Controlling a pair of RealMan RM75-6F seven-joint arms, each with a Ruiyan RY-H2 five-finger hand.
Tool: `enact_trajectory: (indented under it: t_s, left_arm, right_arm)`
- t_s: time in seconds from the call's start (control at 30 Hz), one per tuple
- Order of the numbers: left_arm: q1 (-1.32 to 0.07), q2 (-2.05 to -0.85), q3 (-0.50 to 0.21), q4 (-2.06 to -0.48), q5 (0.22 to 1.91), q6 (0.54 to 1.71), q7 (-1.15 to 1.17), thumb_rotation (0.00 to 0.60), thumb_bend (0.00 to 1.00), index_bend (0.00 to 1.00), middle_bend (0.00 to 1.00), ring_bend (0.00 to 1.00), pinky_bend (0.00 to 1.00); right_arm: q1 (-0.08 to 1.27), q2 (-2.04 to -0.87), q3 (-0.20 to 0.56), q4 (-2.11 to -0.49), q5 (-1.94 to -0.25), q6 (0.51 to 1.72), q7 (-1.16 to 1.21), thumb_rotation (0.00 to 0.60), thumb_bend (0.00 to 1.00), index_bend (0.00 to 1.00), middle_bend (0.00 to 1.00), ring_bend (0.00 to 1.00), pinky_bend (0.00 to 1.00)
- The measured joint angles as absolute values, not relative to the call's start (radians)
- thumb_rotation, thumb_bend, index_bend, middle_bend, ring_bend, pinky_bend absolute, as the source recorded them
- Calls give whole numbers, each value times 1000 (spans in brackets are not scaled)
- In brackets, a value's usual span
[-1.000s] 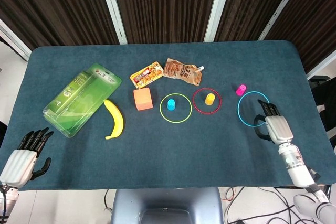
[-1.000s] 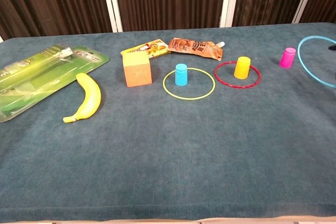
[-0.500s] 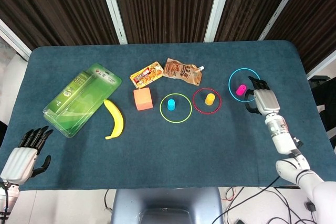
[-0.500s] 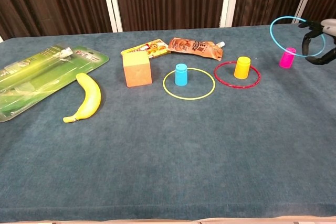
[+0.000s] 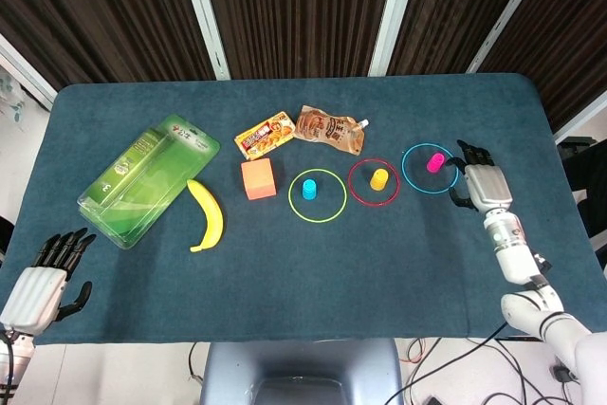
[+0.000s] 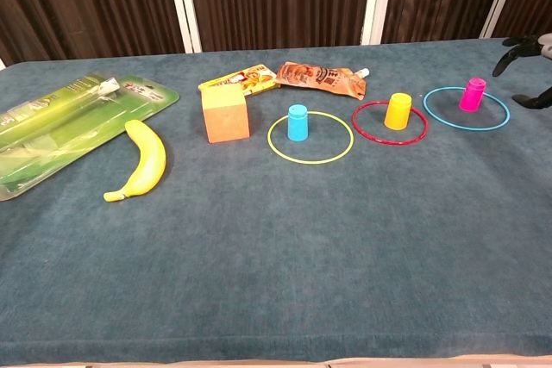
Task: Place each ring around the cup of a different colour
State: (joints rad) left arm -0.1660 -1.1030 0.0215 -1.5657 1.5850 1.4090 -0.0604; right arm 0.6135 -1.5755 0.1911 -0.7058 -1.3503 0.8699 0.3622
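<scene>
We find the blue ring (image 5: 430, 167) lying flat on the table (image 5: 379, 253) around the pink cup (image 5: 435, 162), right of centre in the head view; the cup sits off-centre, toward the ring's right rim; to its left the red ring (image 5: 374, 181) circles the yellow cup (image 5: 379, 178), and further left the yellow-green ring (image 5: 317, 195) circles the blue cup (image 5: 309, 188); so we judge all three pairings made. The right hand (image 5: 479, 182) stands just beside the blue ring on its right, holding nothing, fingers spread; whether a fingertip touches the rim we cannot tell. The ring lies left of that hand, so any retreat should go rightward, clear of the rim; the left hand (image 5: 43, 277), fingers apart and unladen, rests at the lower left, well apart. Beyond lie an orange block (image 5: 258, 178), a banana (image 5: 208, 214), a green blister pack (image 5: 148, 177), and two snack pouches (image 5: 300, 130) whose print is too small to read.
</scene>
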Motion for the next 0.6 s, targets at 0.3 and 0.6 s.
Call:
enact_trajectory:
  t_s: [0.3, 0.6]
  left_arm:
    - [-160, -1113, 17, -1551, 1602, 1439, -67, 600, 479, 0, 0, 0, 48]
    - [-154, -1119, 20, -1546, 1614, 1456, -63, 600, 479, 0, 0, 0, 47]
  right_arm:
    - [444, -1406, 123, -1115, -1403, 1124, 249, 600, 464, 31, 0, 0, 0]
    - [139, -1253, -5, -1534, -1486, 1529, -166, 600, 429, 0, 0, 0, 0]
